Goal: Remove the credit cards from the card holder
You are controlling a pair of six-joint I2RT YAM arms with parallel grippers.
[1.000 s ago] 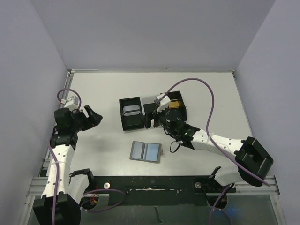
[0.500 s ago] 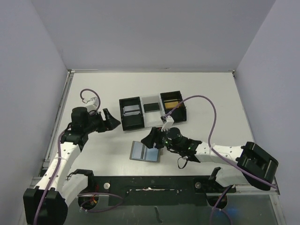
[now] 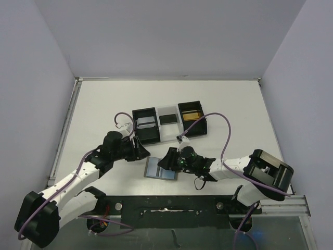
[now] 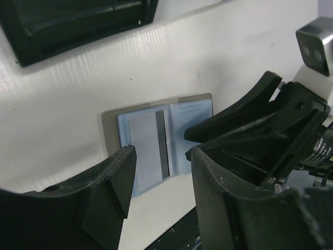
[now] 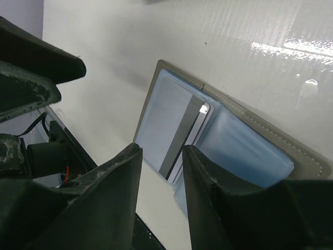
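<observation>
The left fingers (image 3: 141,150) stand spread with a clear gap, and nothing is between them. In the left wrist view the gap frames the card holder (image 4: 156,138) on the desk beneath, and the tips touch nothing that can be seen. The right fingers (image 3: 166,159) stand closer together, with a narrow slot between them. They pinch nothing either. In the right wrist view that slot lies over the near edge of the card holder (image 5: 234,148). Whether the tips touch it cannot be told.

The card holder (image 3: 155,169) lies opened flat on the white desk (image 3: 234,104), in the lower middle of the top view, just below the tray. Its grey rim shows around two blue-grey panels. One panel holds a pale card (image 4: 148,151) with a dark stripe. In the right wrist view the card (image 5: 174,127) sits in the panel toward the left of the frame.

In the top view the left fingers are just beside the holder's upper left corner, and the right fingers are over its right-hand panel. The two pairs point at each other and stay apart.

The tray (image 3: 136,136) has black outer compartments and a white middle one, each with something flat inside.
</observation>
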